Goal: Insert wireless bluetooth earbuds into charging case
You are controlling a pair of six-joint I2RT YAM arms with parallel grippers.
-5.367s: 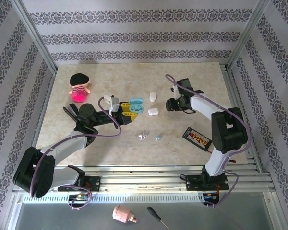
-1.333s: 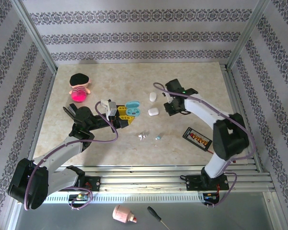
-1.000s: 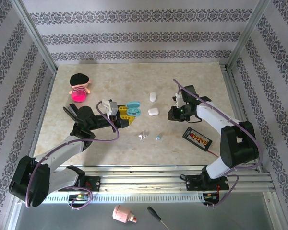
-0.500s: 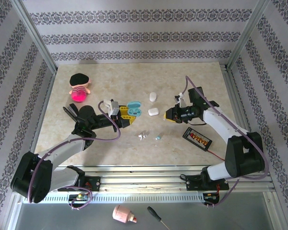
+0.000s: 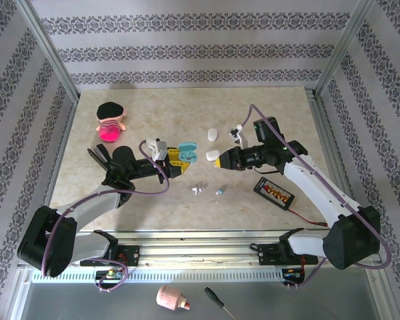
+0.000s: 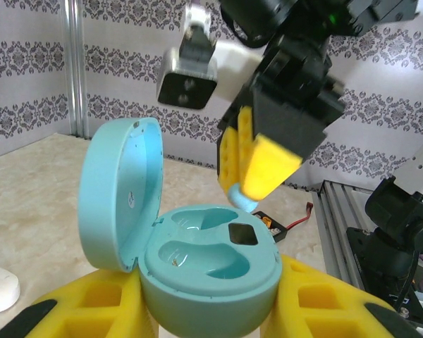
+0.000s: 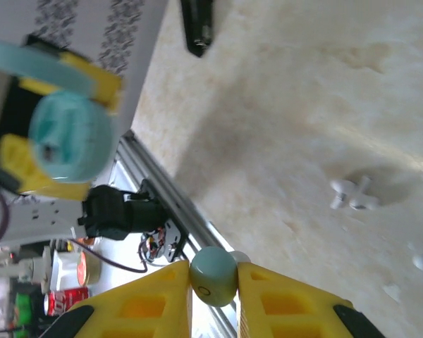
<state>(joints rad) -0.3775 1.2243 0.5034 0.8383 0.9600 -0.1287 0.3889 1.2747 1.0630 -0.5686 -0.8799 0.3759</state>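
**A:** What's over the worktop?

**B:** The left end effector is clamped on the open teal charging case. Its lid is tilted back and its sockets look empty.

**A:** And the bud?

**B:** The pale teal earbud is pinched in the right end effector, just right of the case and a little above it. I'd say the next move runs left and down into a socket.

Bench tally
One open teal plastic case, two white pebble-shaped cases, four tiny plastic earbuds — two pale teal, two white — one plush doll.
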